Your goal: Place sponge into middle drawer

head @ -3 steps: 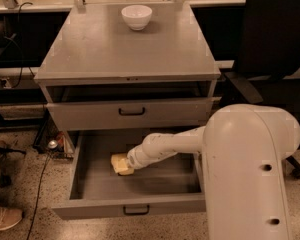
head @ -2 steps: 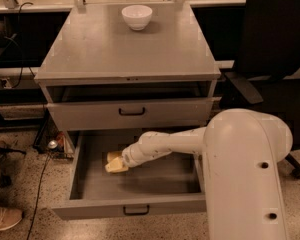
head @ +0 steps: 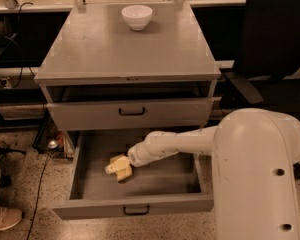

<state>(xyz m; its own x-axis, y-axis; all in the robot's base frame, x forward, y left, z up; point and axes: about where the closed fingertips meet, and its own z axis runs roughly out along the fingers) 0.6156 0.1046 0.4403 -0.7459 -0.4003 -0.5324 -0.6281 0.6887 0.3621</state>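
Observation:
The middle drawer is pulled wide open at the bottom of the grey cabinet. My gripper reaches into it from the right, low over the left half of the drawer floor. It is open at the pale yellow sponge, which sticks out to the left of the gripper tip, at or just above the floor. My white arm crosses the drawer's right side. My large white arm housing hides the drawer's right front corner.
The handled drawer above is shut. A white bowl stands at the back of the cabinet top. A black chair stands to the right. Cables and a shoe lie on the floor at the left.
The gripper and the sponge have barely moved in the drawer. The drawer and the bowl have not moved.

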